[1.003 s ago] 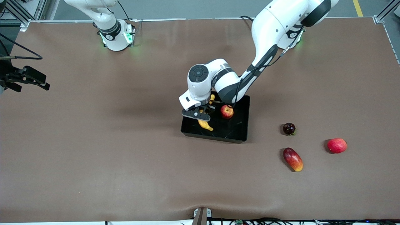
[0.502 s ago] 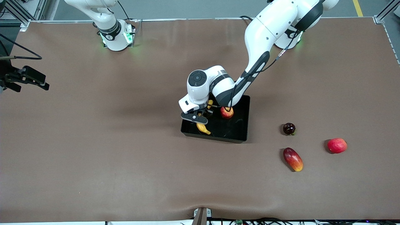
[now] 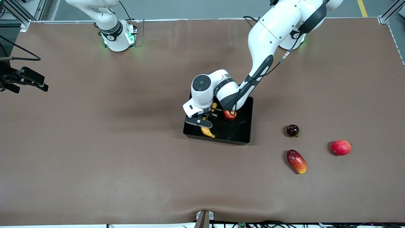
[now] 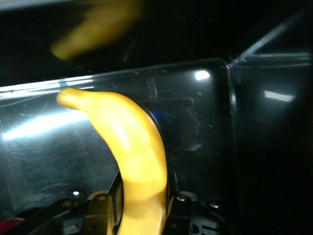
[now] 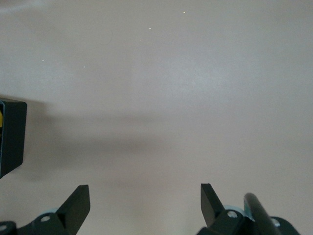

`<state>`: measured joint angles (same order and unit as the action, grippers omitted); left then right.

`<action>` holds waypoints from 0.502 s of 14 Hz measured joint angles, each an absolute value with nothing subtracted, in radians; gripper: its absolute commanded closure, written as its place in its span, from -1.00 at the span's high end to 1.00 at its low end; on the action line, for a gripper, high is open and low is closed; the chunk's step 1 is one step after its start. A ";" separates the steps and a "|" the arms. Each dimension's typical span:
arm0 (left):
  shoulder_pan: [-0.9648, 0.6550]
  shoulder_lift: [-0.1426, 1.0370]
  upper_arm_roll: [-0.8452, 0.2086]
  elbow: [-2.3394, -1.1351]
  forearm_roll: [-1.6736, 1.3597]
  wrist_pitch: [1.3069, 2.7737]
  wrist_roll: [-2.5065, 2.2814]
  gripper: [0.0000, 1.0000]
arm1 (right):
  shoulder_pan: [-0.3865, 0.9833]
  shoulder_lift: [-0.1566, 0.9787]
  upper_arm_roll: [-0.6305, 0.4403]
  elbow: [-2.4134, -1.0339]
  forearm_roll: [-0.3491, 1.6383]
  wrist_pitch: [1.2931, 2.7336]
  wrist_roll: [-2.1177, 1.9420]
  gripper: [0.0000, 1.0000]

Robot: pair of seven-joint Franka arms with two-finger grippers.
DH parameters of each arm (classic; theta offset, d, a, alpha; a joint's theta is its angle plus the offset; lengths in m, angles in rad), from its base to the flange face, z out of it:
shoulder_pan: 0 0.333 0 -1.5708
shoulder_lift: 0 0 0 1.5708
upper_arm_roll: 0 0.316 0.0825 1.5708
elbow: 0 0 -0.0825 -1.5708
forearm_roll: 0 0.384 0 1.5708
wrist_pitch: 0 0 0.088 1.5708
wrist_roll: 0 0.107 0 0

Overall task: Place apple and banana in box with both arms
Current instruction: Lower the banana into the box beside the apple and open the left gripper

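Note:
The black box (image 3: 243, 136) sits mid-table. In it lies the red apple (image 3: 230, 115), partly covered by the left arm. My left gripper (image 3: 202, 122) is down inside the box, shut on the yellow banana (image 3: 207, 132), whose free end points at the wall nearest the front camera. In the left wrist view the banana (image 4: 132, 147) runs out from between the fingers (image 4: 113, 198) over the glossy box floor (image 4: 195, 122). My right gripper (image 3: 42, 86) waits open and empty above the right arm's end of the table; its wrist view shows its gripper (image 5: 145, 198) over bare table, with a box corner (image 5: 12, 137) at the edge.
Toward the left arm's end of the table lie a dark round fruit (image 3: 292, 130), a red-and-yellow mango (image 3: 296, 161) nearer the front camera, and a pinkish-red round fruit (image 3: 341, 147).
My left gripper has gone lower into the box with the banana, whose tip now sits closer to the wall nearest the front camera. The right gripper has barely drifted.

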<state>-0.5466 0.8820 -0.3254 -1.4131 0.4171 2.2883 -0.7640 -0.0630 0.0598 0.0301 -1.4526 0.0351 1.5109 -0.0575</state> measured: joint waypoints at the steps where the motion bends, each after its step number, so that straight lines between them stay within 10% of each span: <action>1: -0.539 0.882 -0.323 -1.410 0.417 2.290 -0.764 1.00 | -0.064 0.060 0.030 -1.453 0.035 1.511 -0.058 1.00; 7: -0.520 0.798 -0.328 -1.370 0.417 2.163 -0.765 1.00 | -0.064 0.060 0.030 -1.455 0.035 1.510 -0.058 1.00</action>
<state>-0.5201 0.7979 -0.3279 -1.3701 0.4170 2.1634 -0.7648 -0.0642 0.0597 0.0301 -1.4549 0.0351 1.5105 -0.0576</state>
